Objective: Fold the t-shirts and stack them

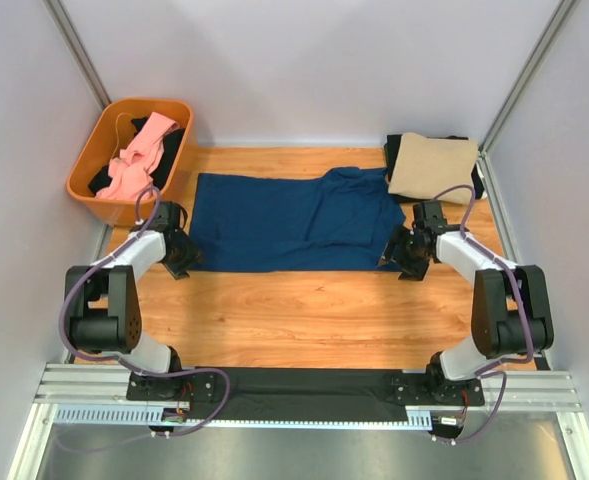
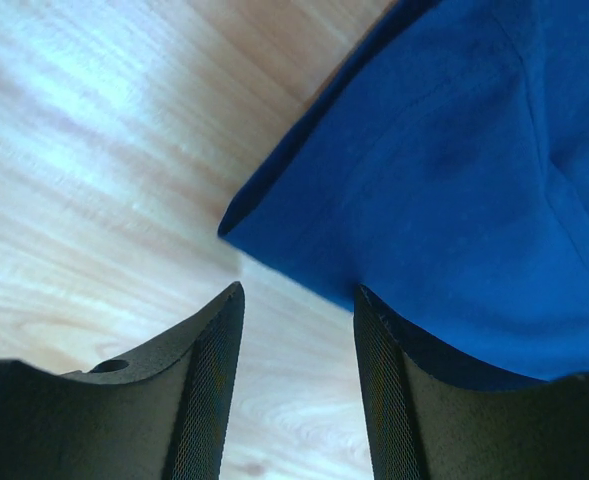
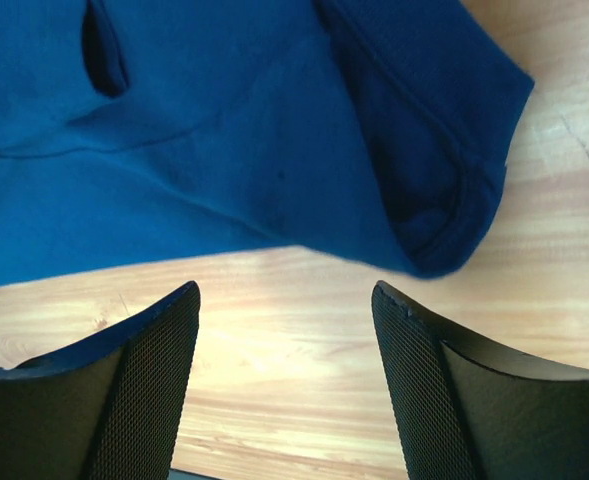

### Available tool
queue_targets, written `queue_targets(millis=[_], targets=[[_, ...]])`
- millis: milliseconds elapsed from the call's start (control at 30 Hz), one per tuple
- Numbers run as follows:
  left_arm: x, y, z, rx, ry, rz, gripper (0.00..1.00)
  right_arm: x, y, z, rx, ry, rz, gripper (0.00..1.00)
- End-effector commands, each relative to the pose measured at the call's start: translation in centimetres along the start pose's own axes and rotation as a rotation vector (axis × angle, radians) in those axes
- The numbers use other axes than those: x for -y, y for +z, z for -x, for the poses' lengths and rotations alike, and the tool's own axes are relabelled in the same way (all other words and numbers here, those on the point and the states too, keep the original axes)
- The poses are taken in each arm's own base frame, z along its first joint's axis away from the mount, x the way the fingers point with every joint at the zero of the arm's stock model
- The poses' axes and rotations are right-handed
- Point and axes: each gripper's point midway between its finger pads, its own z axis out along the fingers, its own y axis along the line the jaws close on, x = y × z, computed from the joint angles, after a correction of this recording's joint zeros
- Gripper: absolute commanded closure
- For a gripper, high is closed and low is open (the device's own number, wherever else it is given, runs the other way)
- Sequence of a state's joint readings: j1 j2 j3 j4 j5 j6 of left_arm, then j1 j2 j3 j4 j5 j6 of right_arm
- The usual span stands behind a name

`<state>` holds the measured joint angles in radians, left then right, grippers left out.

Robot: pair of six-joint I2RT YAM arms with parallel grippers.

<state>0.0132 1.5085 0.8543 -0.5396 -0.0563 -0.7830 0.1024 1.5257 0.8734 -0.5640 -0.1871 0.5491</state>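
Top external view shows the navy t-shirt lying lengthwise across the middle of the worktop. The left tool is at its near-left corner and the right tool at its near-right corner. Both stand with fingers apart and grip nothing, and bare wood shows between them in the wrist views. From this, a fold looks about to be taken. Each tool should slide one finger under the near edge and pinch the cloth close to the corner. The two should then lift together and carry the edge evenly, so the shirt stays taut and square. The right end needs care, since a sleeve lies doubled and rumpled there, while the left end is flat. No print shows. A folded tan t-shirt sits at the far right, and a pink t-shirt is in the orange basket.
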Motion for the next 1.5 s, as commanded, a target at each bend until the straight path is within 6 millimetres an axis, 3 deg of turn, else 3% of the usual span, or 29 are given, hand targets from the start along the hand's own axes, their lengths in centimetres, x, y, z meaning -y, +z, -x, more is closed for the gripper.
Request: queue_targets(millis=[0,100,200,267,300,333,367,400,433,533,567,633,700,767,833,867,900,933,967,1000,1033,1133,1200,1333,1467], targets=[[1.3,0.8,1.5,0.039,-0.030,-0.030,0.45,-0.4,1.0,2.2,0.054,0.013,0.026,0.29],[0.9,2.0,1.4,0.034,-0.037,0.000,0.47,0.5,2.1,2.8,0.061,0.031,-0.001,0.31],[1.0,3.0,1.7,0.039,-0.038,0.008,0.60,1.4,2.8,3.7,0.079,0.042,-0.056,0.35],[1.3,3.3,2.2,0.046,-0.038,0.016,0.62,1.8,3.1,4.4,0.102,0.045,-0.083,0.43],[1.5,3.3,2.4,0.049,-0.039,0.015,0.71,1.9,3.3,4.6,0.104,0.047,-0.092,0.47],[1.5,3.7,2.5,0.044,-0.040,0.020,0.78,2.0,3.5,4.7,0.106,0.047,-0.098,0.52],[2.1,3.6,3.0,0.050,-0.036,0.006,0.87,1.7,3.5,5.3,0.117,0.043,-0.093,0.74],[2.5,3.6,3.2,0.048,-0.032,-0.005,0.99,1.5,3.5,5.5,0.119,0.031,-0.089,0.82],[2.9,3.5,3.2,0.037,-0.030,-0.015,1.00,1.4,3.4,5.8,0.119,0.029,-0.086,0.97],[4.5,1.1,4.8,0.057,-0.036,-0.060,1.00,-0.4,1.3,8.0,0.146,0.011,-0.068,1.00],[5.5,-0.4,6.1,0.087,-0.040,-0.088,1.00,-2.2,-0.7,10.2,0.202,-0.004,-0.036,1.00],[5.8,-3.7,7.2,0.127,-0.040,-0.095,1.00,-3.7,-3.6,11.5,0.230,-0.031,-0.014,1.00],[7.0,-8.6,9.5,0.226,-0.042,-0.155,1.00,-5.7,-8.6,13.8,0.346,-0.051,0.017,1.00],[5.7,-10.9,9.9,0.278,-0.048,-0.134,1.00,-5.4,-12.0,13.5,0.404,-0.047,0.008,1.00],[4.6,-12.9,9.7,0.324,-0.052,-0.140,1.00,-3.2,-11.4,11.5,0.382,-0.030,-0.044,1.00],[3.1,-12.0,8.3,0.296,-0.054,-0.105,1.00,-2.7,-11.4,10.3,0.377,-0.004,-0.038,1.00],[2.3,-12.4,7.6,0.303,-0.061,-0.108,1.00,-1.9,-10.5,9.2,0.350,0.011,-0.046,1.00],[1.6,-11.9,6.8,0.285,-0.081,-0.106,1.00,0.4,-7.8,6.3,0.278,0.036,-0.086,1.00],[-0.2,-10.1,4.7,0.232,-0.090,-0.068,1.00,0.1,-7.0,4.5,0.229,0.074,-0.033,1.00],[-0.8,-10.0,3.8,0.227,-0.098,-0.079,1.00,0.7,-5.9,2.9,0.191,0.097,-0.029,1.00],[-2.0,-8.7,1.7,0.176,-0.104,-0.058,1.00,1.9,-4.3,0.6,0.145,0.125,-0.032,1.00],[-4.0,-7.7,-1.4,0.128,-0.115,-0.046,1.00,3.5,-3.1,-2.8,0.101,0.188,-0.026,1.00],[-5.2,-7.7,-2.3,0.134,-0.130,-0.030,1.00,4.0,-3.7,-3.2,0.137,0.217,-0.031,1.00],[-7.4,-7.1,-4.4,0.100,-0.173,0.014,1.00,4.4,-5.2,-4.4,0.179,0.242,-0.010,0.84],[-7.8,-7.0,-6.0,0.058,-0.202,-0.010,0.99,5.2,-5.9,-5.7,0.181,0.267,-0.022,0.68]])
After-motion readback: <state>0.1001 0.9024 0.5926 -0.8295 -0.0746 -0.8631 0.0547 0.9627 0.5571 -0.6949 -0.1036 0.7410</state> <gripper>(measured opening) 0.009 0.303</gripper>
